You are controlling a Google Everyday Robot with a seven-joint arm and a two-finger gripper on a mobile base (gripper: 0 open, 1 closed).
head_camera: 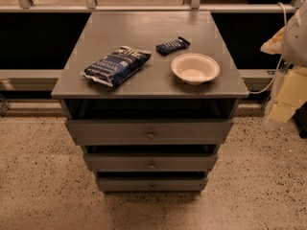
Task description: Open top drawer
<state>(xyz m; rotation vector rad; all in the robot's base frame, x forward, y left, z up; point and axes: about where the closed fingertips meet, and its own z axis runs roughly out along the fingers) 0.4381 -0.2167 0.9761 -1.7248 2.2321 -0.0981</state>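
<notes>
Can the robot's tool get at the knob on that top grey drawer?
Likely yes: the tool hangs at the right edge, beside the grey cabinet, and nothing stands before the wide grey wooden top drawer or its small round metal knob.

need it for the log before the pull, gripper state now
gripper: cannot be told; it hangs at the right edge, apart from the top drawer

Perhaps an office building's hall: speckled stone floor [43, 176], metal railing [144, 7] behind; claw [287, 87] at right edge.
</notes>
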